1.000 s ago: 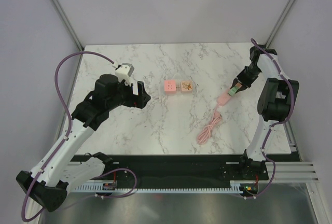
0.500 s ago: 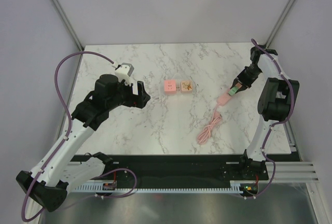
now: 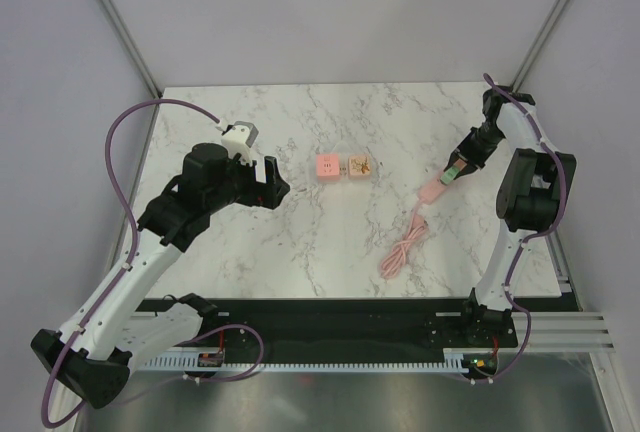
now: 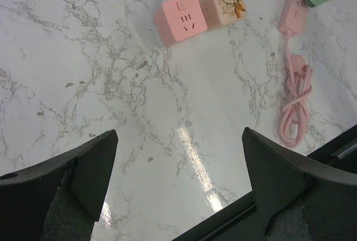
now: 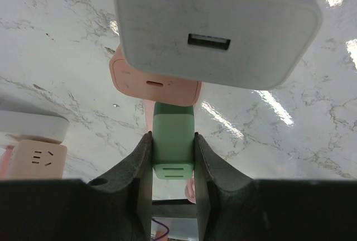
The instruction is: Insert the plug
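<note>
Your right claw (image 5: 173, 163) squeezes the green plug (image 5: 173, 140) tight so it cannot tip, just by the pink power strip (image 5: 156, 82) on the surface (image 3: 300, 242). Your left claw (image 4: 178, 135) hangs wide open, holding nothing.

green plug (image 3: 455, 172): gripped at strip's end | pink power strip (image 3: 431, 190): lying flat
</note>
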{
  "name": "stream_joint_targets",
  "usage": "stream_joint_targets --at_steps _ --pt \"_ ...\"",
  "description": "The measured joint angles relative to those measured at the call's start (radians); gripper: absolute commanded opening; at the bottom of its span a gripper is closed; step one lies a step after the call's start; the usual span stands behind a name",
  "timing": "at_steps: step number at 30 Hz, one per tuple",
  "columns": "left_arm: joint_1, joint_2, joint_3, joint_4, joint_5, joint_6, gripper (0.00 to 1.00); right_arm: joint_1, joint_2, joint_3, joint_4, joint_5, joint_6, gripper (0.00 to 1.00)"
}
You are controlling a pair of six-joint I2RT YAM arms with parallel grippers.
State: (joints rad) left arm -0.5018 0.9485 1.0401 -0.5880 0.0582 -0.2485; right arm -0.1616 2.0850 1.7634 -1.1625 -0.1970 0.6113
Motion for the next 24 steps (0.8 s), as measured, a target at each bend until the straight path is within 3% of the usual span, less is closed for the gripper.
stream_joint_targets --at_steps 24 --pt "0.000 0.000 0.000 0.000 0.000 0.000 1.00 0.007 0.023 0.031 -0.045 0.007 -0.017 0.00"
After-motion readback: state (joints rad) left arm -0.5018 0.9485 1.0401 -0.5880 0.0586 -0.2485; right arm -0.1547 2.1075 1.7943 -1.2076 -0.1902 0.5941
